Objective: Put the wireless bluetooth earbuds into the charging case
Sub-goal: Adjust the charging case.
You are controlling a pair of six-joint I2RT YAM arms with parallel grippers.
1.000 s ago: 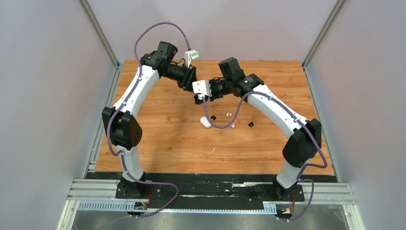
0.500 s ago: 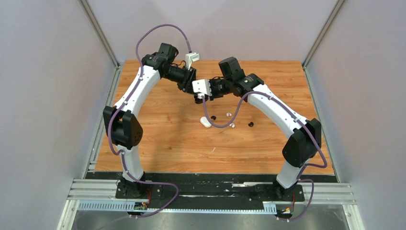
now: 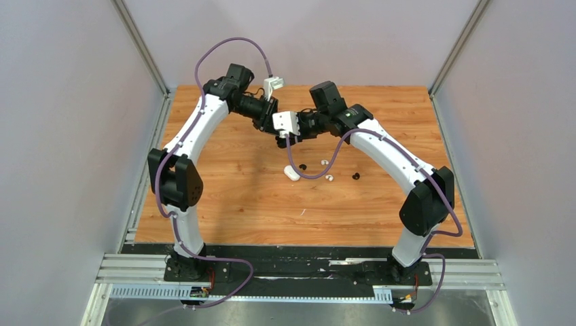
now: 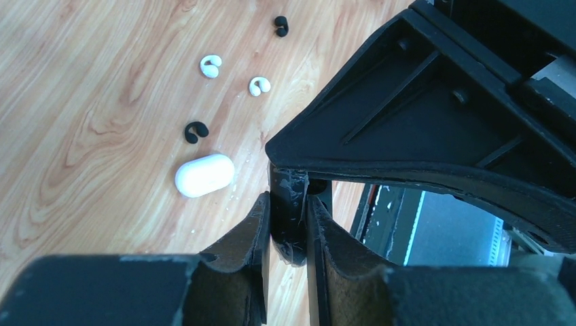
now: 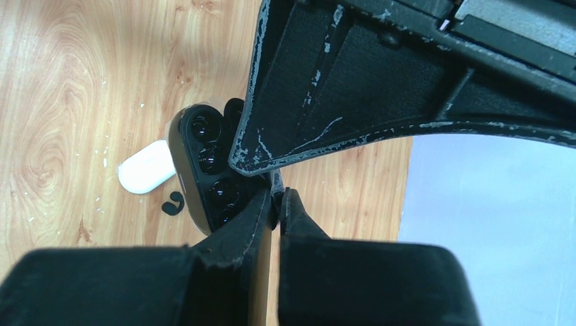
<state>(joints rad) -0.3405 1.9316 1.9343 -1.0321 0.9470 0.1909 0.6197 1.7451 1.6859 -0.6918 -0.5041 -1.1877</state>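
My left gripper (image 3: 274,122) and right gripper (image 3: 280,138) meet above the table's far middle, both shut on a black charging case. In the left wrist view my left gripper (image 4: 291,216) pinches a black part of the case (image 4: 293,197). In the right wrist view my right gripper (image 5: 276,198) pinches a thin edge of it, and the open black case (image 5: 207,170) shows its dark cavities. On the table lie two black earbuds (image 3: 303,166) (image 3: 355,176) and two white earbuds (image 3: 324,162) (image 3: 329,178). All show in the left wrist view (image 4: 195,131) (image 4: 280,26) (image 4: 210,65) (image 4: 259,85).
A closed white case (image 3: 291,173) lies on the wooden table (image 3: 231,197) next to the earbuds; it also shows in the left wrist view (image 4: 204,175) and the right wrist view (image 5: 146,167). Grey walls stand at both sides.
My left arm's wrist has barely moved. The case stays held between both grippers. The earbuds and white case have not moved.
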